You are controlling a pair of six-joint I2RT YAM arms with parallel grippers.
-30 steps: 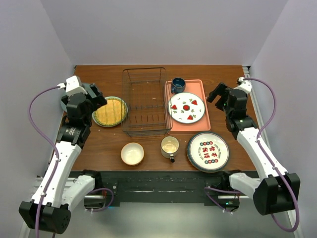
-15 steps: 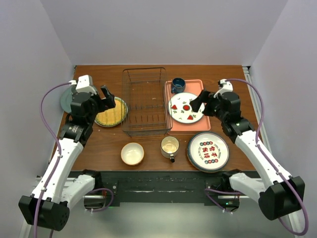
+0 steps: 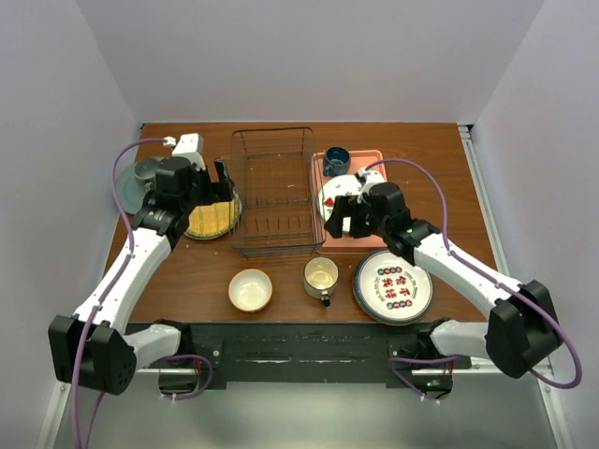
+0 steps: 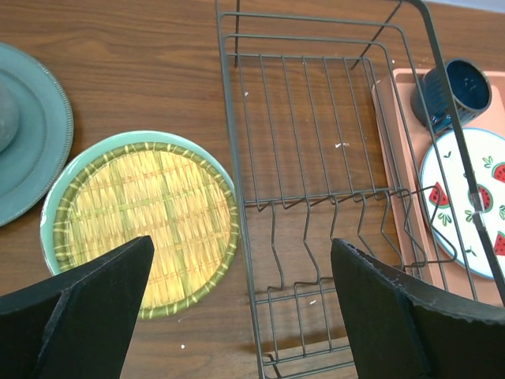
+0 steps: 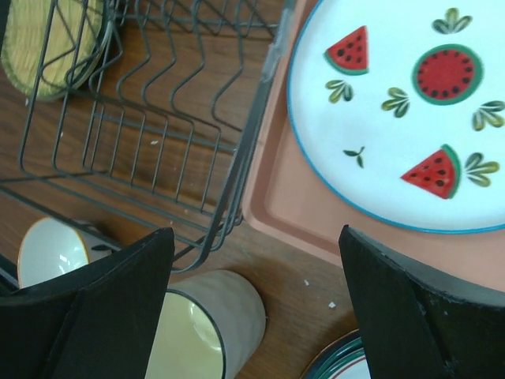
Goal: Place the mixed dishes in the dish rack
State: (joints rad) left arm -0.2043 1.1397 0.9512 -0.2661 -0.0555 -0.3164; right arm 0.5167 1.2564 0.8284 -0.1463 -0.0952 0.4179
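Hovering empty, spread wide | left gripper (image 4: 241, 257) over yellow plate (image 4: 146, 225) edge | right gripper (image 5: 256, 237) near cream mug (image 5: 213, 328)

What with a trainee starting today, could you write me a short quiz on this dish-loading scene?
1. True or false: the dish rack holds no dishes yet.
2. What shares the pink tray with the watermelon plate? A) a blue cup B) a spoon C) a glass
3. Which gripper hangs over the spot where the yellow plate meets the rack's side?

Key: 1 true; 2 A; 3 the left gripper.
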